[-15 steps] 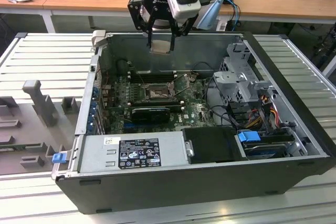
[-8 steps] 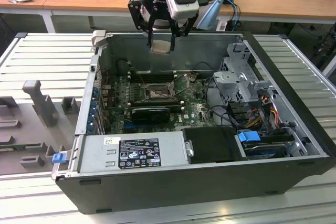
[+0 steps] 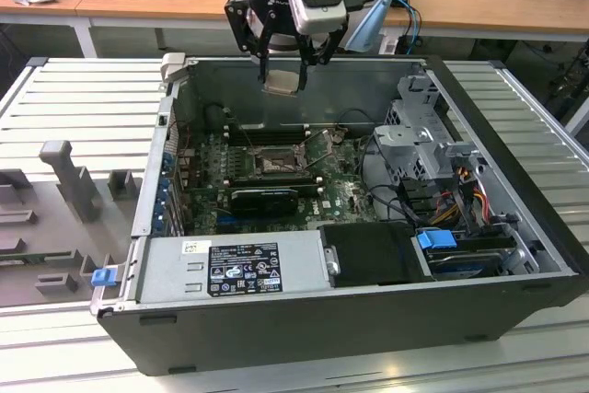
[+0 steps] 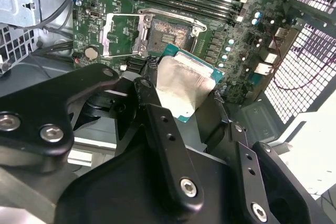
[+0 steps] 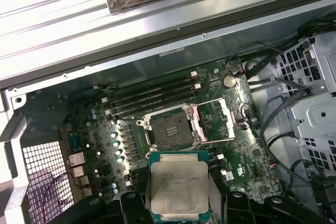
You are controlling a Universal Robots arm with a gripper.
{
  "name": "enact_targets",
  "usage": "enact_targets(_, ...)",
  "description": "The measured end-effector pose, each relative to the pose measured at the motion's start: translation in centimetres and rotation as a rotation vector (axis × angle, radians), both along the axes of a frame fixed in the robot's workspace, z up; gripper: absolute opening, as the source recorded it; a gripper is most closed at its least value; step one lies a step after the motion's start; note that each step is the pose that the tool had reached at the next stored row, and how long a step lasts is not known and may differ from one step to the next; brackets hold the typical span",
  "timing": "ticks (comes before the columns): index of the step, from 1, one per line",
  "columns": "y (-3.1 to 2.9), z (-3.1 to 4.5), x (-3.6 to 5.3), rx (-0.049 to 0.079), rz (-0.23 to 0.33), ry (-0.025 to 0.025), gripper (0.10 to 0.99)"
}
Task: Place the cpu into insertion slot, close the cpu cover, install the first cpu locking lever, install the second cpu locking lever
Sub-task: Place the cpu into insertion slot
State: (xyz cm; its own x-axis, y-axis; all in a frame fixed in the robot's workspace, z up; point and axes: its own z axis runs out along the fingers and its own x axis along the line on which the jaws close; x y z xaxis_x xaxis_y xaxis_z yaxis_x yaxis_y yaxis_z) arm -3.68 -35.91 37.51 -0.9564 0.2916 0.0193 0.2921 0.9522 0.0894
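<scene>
While you are holding the cpu (image 5: 178, 184) above the open case (image 3: 304, 338), the slot (image 5: 169, 129) is lying bare.
Your fingers (image 4: 157, 114) are pinching the cpu by two opposite edges, spread wide to its width, and it is hanging well above the board (image 5: 252, 156), touching nothing else. The cover (image 5: 212, 120) is standing swung open beside the slot, so the dark centre is showing. To do this step well, I judge you are needing a level chip, its edges squared to the silvery rim, and a straight descent with no sliding across the contacts.
</scene>
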Motion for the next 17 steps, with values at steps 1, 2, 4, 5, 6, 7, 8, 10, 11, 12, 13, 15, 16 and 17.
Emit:
enact_targets(1,0.0,0.0,0.0,0.0,-0.003,0.0001,0.533)
enact_targets(2,0.0,0.0,0.0,0.0,-0.009,0.0,0.533)
enact_targets(4,0.0,0.0,0.0,0.0,-0.022,0.0,0.533)
enact_targets(5,0.0,0.0,0.0,0.0,-0.028,0.0,0.533)
enact_targets(6,0.0,0.0,0.0,0.0,-0.035,0.0,0.533)
enact_targets(7,0.0,0.0,0.0,0.0,-0.038,0.0,0.533)
enact_targets(8,0.0,0.0,0.0,0.0,-0.042,0.0001,0.533)
enact_targets(10,0.0,-0.18,0.0,0.0,-0.047,0.0,0.533)
enact_targets(11,0.0,-0.25,0.0,-0.001,-0.047,0.0,0.533)
enact_targets(12,0.0,-0.4,0.0,-0.001,-0.047,0.0,0.533)
enact_targets(13,0.0,-0.42,0.0,-0.001,-0.047,0.0,0.533)
enact_targets(15,0.0,-0.42,0.0,-0.001,-0.05,0.0001,0.533)
enact_targets(16,0.0,-0.42,0.0,-0.001,-0.055,0.0001,0.533)
enact_targets(17,0.0,-0.42,0.0,-0.001,-0.068,0.0,0.533)
